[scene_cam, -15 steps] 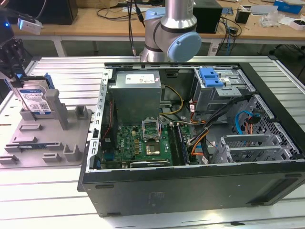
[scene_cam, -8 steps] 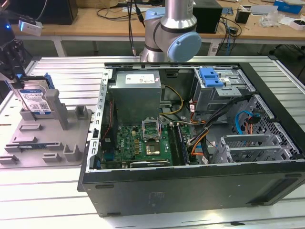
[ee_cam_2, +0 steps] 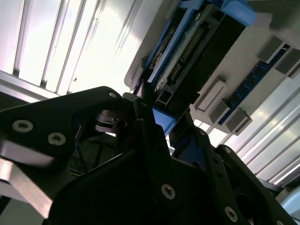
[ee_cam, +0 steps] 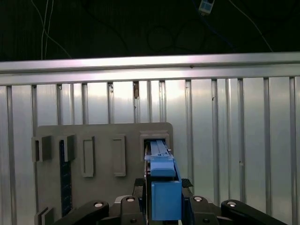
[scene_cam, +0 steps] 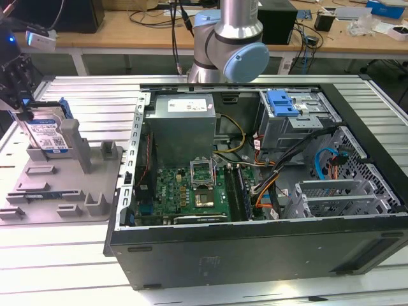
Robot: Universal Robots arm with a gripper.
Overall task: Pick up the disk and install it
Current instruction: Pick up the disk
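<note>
Black gripper [ee_cam: 163, 185] seemingly clamped on the disk [scene_cam: 50, 135], upright in grey fixture [scene_cam: 95, 185] on ribbed metal table [scene_cam: 95, 95]; open computer case [scene_cam: 255, 248] beside, wooden bench [scene_cam: 127, 29] behind

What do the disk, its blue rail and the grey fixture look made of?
The disk: silvery metal body, judging by its sheen, under a paper-like label. Blue rail: plastic, uniform bright colour, slight gloss. Grey fixture: probably plastic, flat matte grey, blocky posts.
</note>
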